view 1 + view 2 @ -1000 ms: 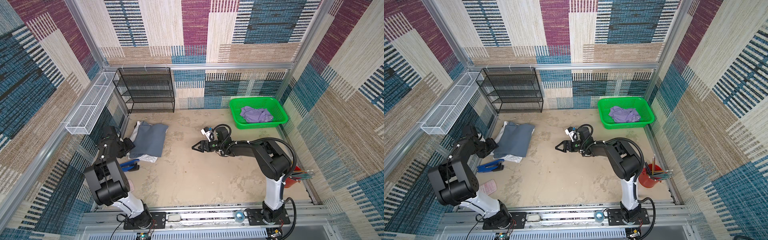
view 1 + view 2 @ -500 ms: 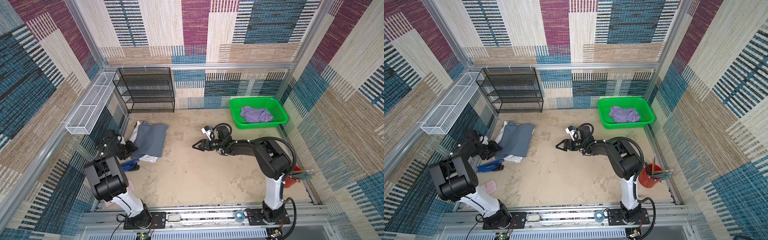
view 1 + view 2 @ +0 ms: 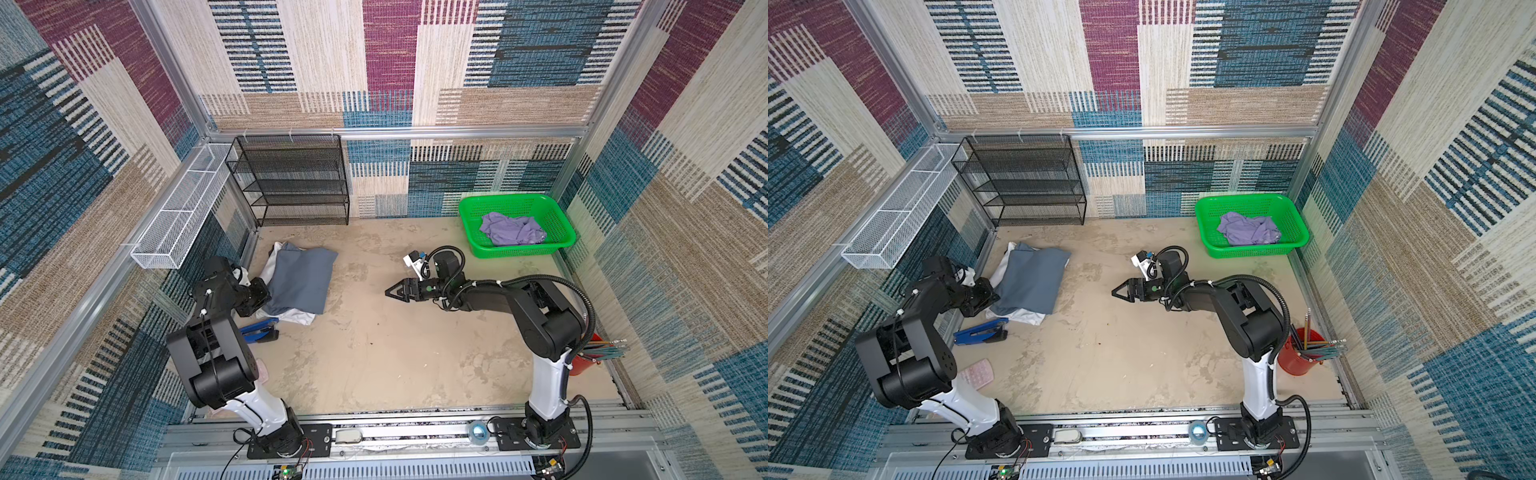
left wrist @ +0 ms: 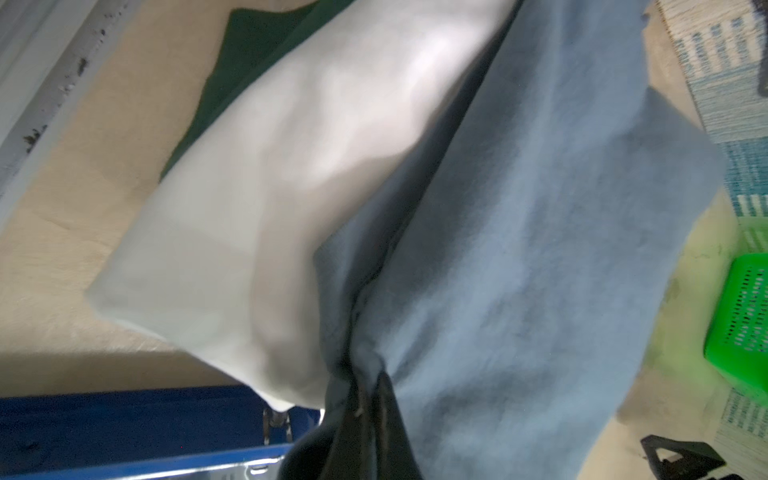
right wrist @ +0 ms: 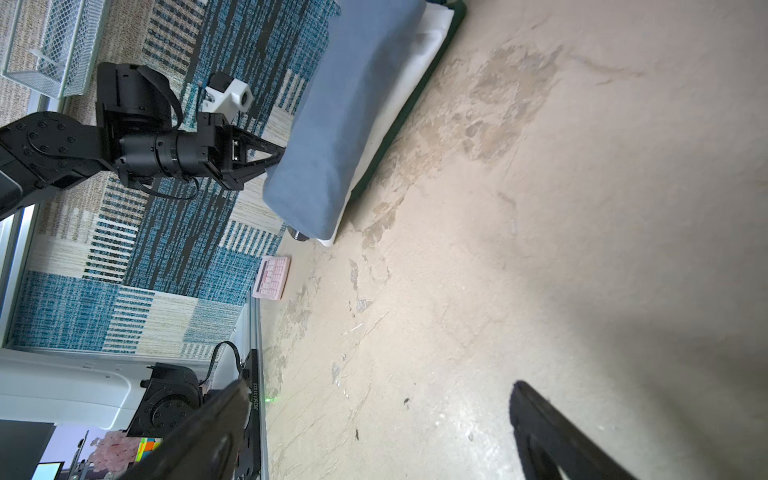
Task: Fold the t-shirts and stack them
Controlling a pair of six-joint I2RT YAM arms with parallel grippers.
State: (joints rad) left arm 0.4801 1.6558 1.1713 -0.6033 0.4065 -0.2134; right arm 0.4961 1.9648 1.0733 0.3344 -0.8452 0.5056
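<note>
Around me, patchwork carpet walls point(image 3: 390, 62) in blue, plum and beige enclose a stained tan floor point(image 3: 374, 353). Upper left stands a black mesh shelf point(image 3: 291, 178), with a white wire basket point(image 3: 183, 208) beside it.

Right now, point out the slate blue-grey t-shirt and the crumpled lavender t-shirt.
slate blue-grey t-shirt point(image 3: 301, 280): in a top view, folded centre.
crumpled lavender t-shirt point(image 3: 511, 228): in a top view, its middle.
</note>
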